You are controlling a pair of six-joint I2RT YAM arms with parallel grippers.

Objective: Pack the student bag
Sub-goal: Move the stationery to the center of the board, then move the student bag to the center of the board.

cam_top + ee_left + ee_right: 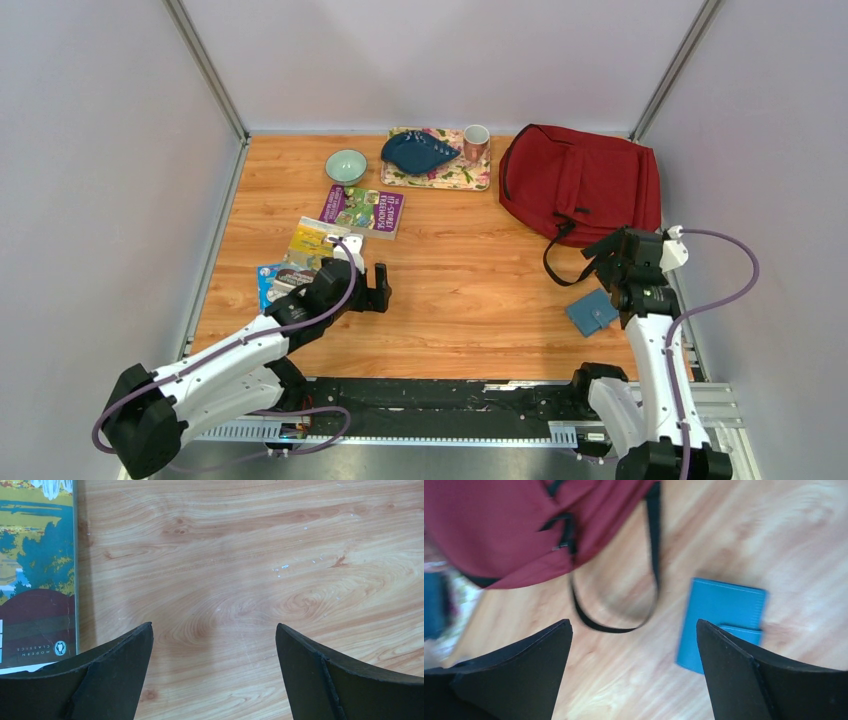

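Large dark red fabric backpack (580, 180) lying flat at far right of table, black strap looping toward near edge.

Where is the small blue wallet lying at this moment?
In the top external view, the blue wallet lies flat on the right side of the table, just nearer than the student bag and its black strap loop, beside the right gripper.

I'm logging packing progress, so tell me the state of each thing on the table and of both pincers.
student bag: lying flat, no opening visible
blue wallet: closed, lying flat outside the bag
purple book: closed, lying flat
yellow book: closed, lying flat
bowl: upright, looks empty
cup: upright
leaf dish: upright
left pincer: open, empty
right pincer: open, empty
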